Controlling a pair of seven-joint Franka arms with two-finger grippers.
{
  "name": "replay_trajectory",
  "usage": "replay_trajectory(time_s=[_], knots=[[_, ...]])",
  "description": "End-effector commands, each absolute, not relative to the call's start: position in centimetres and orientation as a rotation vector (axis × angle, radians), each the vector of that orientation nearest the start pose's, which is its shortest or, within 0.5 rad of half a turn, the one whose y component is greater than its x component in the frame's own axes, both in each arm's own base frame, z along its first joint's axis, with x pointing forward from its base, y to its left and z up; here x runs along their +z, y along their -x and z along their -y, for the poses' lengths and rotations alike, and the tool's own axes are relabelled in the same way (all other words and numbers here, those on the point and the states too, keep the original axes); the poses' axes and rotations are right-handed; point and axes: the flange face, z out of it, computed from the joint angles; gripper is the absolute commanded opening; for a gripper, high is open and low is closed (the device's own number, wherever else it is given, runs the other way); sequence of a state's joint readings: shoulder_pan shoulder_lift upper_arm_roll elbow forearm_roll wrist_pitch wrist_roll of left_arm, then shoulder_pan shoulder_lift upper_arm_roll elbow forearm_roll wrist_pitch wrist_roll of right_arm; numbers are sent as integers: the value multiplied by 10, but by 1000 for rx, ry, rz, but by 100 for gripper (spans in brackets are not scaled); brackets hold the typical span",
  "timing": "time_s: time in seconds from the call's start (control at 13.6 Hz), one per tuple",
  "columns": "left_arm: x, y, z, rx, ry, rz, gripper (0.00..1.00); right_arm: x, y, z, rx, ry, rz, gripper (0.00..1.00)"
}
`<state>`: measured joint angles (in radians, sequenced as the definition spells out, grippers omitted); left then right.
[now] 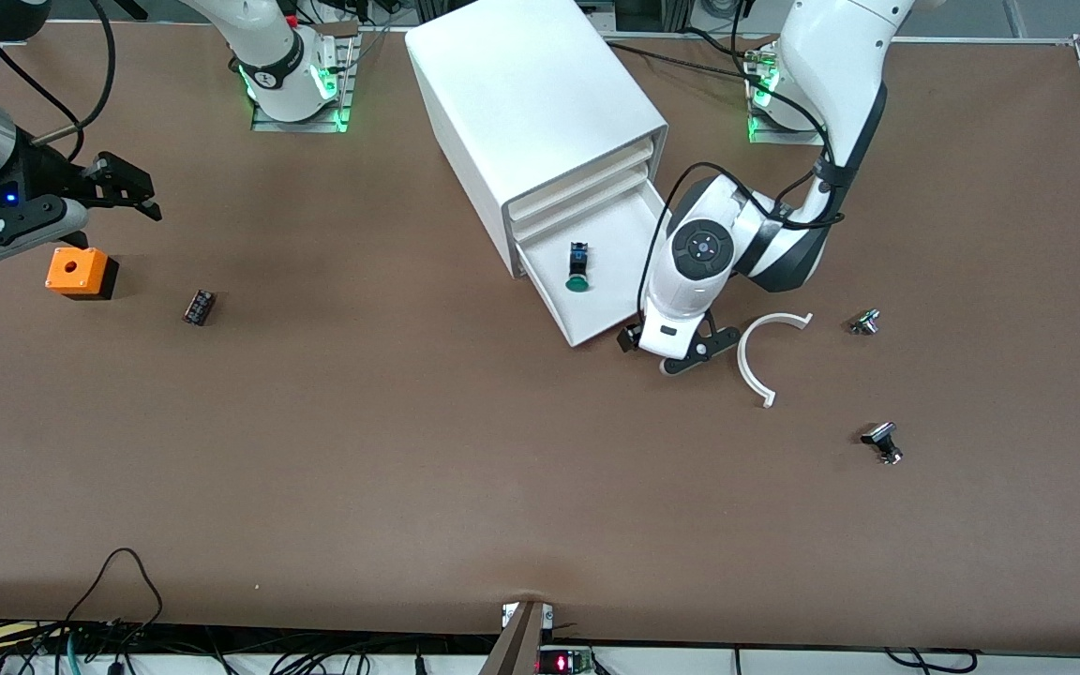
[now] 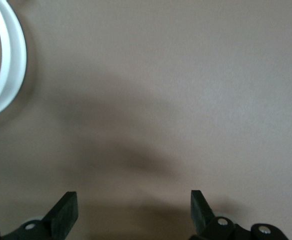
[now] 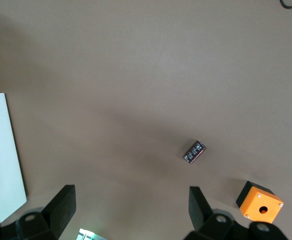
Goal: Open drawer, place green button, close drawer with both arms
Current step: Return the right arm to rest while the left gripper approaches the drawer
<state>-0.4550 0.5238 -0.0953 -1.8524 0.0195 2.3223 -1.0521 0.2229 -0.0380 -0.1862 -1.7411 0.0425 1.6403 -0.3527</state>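
Three drawers in cabinet [image 1: 540, 112]; lowest drawer [image 1: 596, 314] pulled out, button [image 1: 577, 268] lying inside it, green cap toward front camera. Left gripper [image 1: 667, 349] low over surface [image 1: 409, 450] just beside drawer's front corner, jaws apart, empty; white curved piece [image 1: 752, 381] beside it. Right gripper [image 1: 132, 192] raised at right arm's end of surface, above orange box [image 1: 81, 273], jaws apart, empty. Small dark part [image 1: 200, 307] near box.
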Motion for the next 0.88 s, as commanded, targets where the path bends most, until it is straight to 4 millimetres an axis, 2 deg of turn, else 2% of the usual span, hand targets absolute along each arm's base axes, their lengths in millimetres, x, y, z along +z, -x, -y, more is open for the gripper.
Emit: replay_trajectory(time_s=[0.0, 0.22, 0.66, 0.81], knots=[[224, -535, 343, 106, 3028, 773, 99, 574, -538, -15, 74, 3066, 579, 100], [215, -528, 353, 125, 3029, 783, 99, 577, -540, -13, 66, 3075, 576, 100], [217, -514, 370, 150, 3028, 809, 99, 583, -543, -9, 53, 3089, 580, 100], [214, -501, 380, 177, 3026, 808, 99, 590, -549, -9, 27, 3102, 583, 100]])
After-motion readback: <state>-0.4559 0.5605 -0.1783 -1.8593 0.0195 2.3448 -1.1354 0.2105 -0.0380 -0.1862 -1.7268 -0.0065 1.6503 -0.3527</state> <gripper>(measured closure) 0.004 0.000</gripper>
